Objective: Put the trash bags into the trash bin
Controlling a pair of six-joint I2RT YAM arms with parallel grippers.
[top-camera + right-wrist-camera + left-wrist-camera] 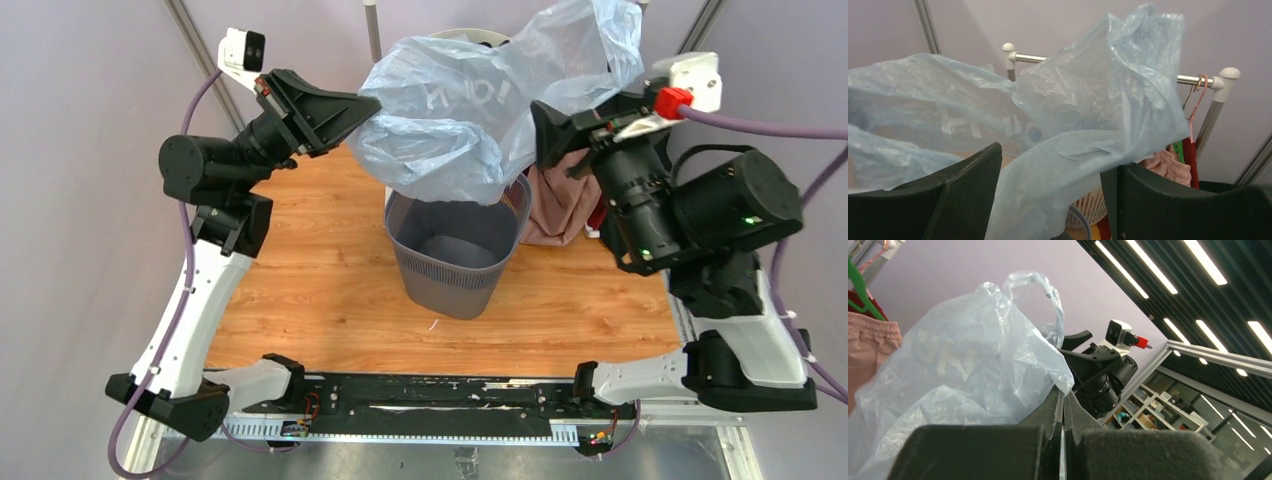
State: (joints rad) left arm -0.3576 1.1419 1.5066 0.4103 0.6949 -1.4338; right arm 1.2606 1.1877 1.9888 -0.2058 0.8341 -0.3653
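so we've got the bag (460,120) pinched tight in our left gripper (368,104) and hanging over the bin (455,280), while our right gripper (540,128) has its jaws spread wide with the plastic draped loosely between them

Lab, with stocked shelves (1143,412) and ceiling strip lights (1135,266)

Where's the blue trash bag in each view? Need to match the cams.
Top external: trash bag upper centre, above the trash bin, spanning from left claw to right claw.
Left wrist: trash bag fills the left half, edge pinched in the shut left claw.
Right wrist: trash bag across most of the frame, hanging through the open right claw.
Shared landmark: pink garment.
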